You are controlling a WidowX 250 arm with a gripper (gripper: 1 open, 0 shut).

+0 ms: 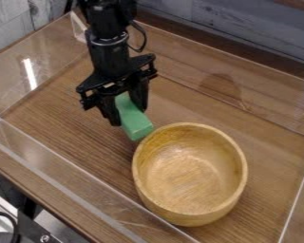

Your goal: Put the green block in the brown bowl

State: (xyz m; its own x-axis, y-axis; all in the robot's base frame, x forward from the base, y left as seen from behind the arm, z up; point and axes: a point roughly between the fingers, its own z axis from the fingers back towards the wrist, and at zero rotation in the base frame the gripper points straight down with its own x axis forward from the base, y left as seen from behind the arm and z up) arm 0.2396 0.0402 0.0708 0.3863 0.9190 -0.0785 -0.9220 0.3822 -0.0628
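My black gripper [122, 102] points straight down over the wooden table, shut on the green block [133, 121]. The bright green bar sticks out below the fingers [103, 102], tilted down and to the right. Its lower end lies right at the far-left rim of the brown bowl [190, 177], and I cannot tell whether it touches. The round wooden bowl stands upright and empty at the front right of the gripper.
A clear plastic wall [66, 180] rings the wooden table [231, 90], with its front edge running along the lower left. A grey backdrop [231, 24] stands behind. Dark cables [15, 228] hang below the front left corner.
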